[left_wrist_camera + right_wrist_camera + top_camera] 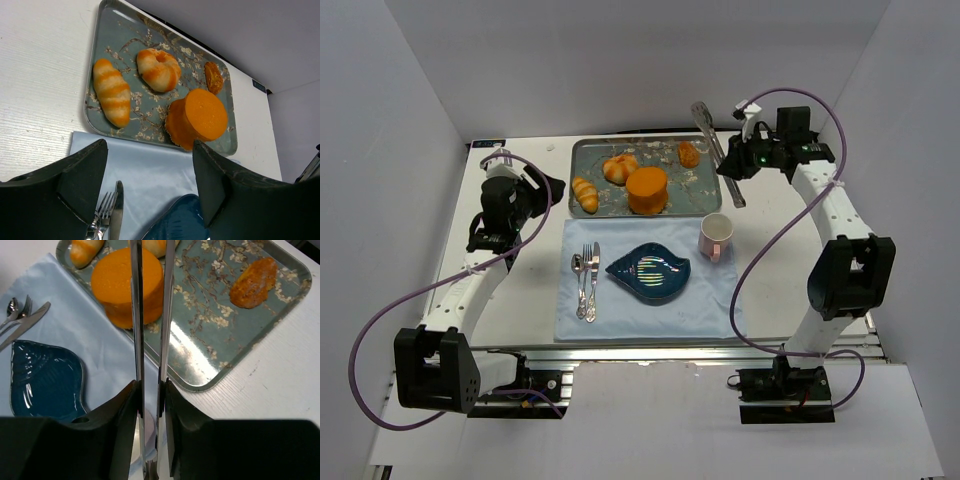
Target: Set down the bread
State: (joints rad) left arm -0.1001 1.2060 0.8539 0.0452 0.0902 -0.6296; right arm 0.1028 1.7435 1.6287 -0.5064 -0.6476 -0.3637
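Note:
The bread (647, 190) is a smooth orange cylinder standing on the patterned metal tray (582, 150) near its front edge. It also shows in the left wrist view (197, 120) and the right wrist view (127, 282). My right gripper (732, 165) hovers by the tray's right end, shut on a pair of metal tongs (136, 315). The two tong arms stand slightly apart and point toward the back wall, with nothing between them. My left gripper (150, 145) is open and empty over the bare table, left of the tray, facing the bread.
A striped roll (585, 193), a scored bun (620, 168) and a small brown piece (689, 154) share the tray. On the light blue cloth (720, 300) lie a blue shell-shaped plate (650, 272), cutlery (586, 280) and a pink mug (716, 237).

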